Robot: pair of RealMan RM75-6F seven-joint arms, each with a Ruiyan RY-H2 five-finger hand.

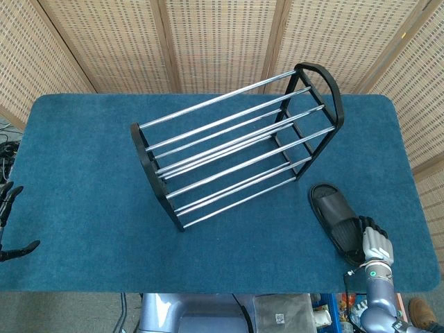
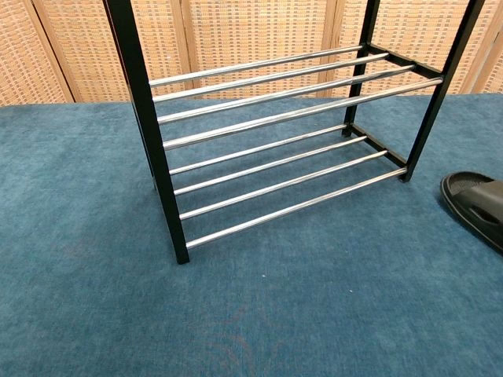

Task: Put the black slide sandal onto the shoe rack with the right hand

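The black slide sandal (image 1: pixel 334 215) lies on the blue cloth at the front right, toe pointing towards the shoe rack (image 1: pixel 334 87). My right hand (image 1: pixel 375 241) is at the sandal's near end, fingers open against its heel edge and not gripping it. The chest view shows only the sandal's toe (image 2: pixel 475 204) at the right edge, right of the rack (image 2: pixel 267 215); no hand shows there. The rack is black-framed with chrome bars and stands at an angle mid-table. My left hand (image 1: pixel 7 201) sits off the table's left edge, fingers apart, holding nothing.
Blue cloth (image 1: pixel 83 173) covers the whole table. Woven screens stand behind the far edge. The table's front edge runs just below my right hand. A strip of bare cloth separates the sandal from the rack's lowest bar.
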